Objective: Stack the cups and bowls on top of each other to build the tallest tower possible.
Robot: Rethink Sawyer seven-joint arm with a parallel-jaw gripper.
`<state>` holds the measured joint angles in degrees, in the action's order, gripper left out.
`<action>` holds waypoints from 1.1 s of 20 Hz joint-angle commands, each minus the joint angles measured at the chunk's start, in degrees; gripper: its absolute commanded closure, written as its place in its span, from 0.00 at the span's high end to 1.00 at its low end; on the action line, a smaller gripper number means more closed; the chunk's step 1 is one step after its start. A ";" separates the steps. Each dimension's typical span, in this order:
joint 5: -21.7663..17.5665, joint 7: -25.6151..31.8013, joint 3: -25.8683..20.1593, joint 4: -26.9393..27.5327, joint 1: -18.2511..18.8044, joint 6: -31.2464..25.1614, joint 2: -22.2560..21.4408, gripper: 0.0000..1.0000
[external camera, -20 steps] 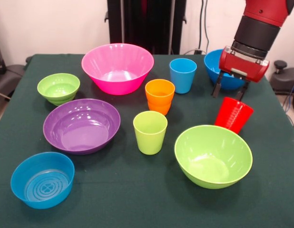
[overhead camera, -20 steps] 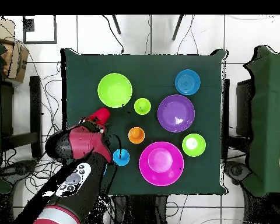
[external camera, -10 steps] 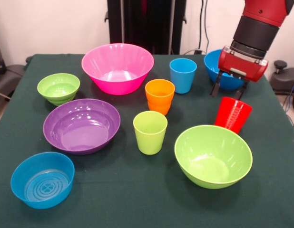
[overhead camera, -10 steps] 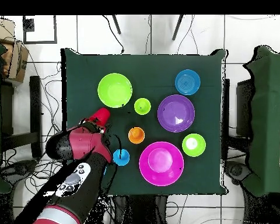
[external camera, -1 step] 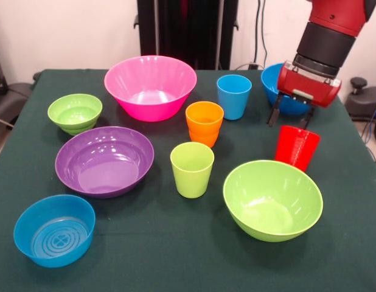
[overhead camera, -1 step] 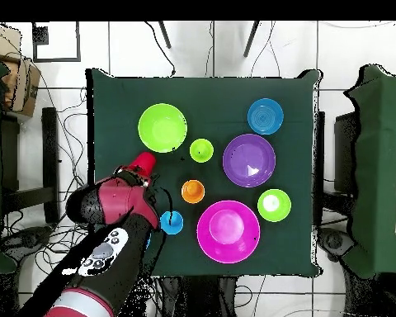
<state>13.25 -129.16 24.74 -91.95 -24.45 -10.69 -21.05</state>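
Red cup [external camera, -1 step: 296, 146] lies on its side just behind the big green bowl [external camera, -1 step: 272, 199], and the pincer [external camera, -1 step: 290, 117] sits right above its rim with prongs spread, gripping nothing. No tower yet, so I'd guess it's the first pick: drop down, clamp the cup wall, then carry it to a bowl. Every bowl and cup on the tabletop [external camera, -1 step: 176, 255] looks empty.

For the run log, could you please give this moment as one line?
gripper: open, above red cup | red cup: on its side on table, beside large lime green bowl | tower: not started
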 commanded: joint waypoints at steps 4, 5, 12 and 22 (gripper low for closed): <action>-0.85 -4.12 -1.63 8.70 0.02 -4.52 6.17 1.00; -0.94 -4.02 -1.73 9.03 0.25 -4.02 6.47 1.00; -2.20 -2.54 -3.20 11.07 2.12 -1.73 7.85 1.00; -3.41 -1.50 -4.66 10.47 3.35 -1.13 7.09 0.00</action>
<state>13.25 -129.16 26.03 -84.47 -22.61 -10.80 -15.59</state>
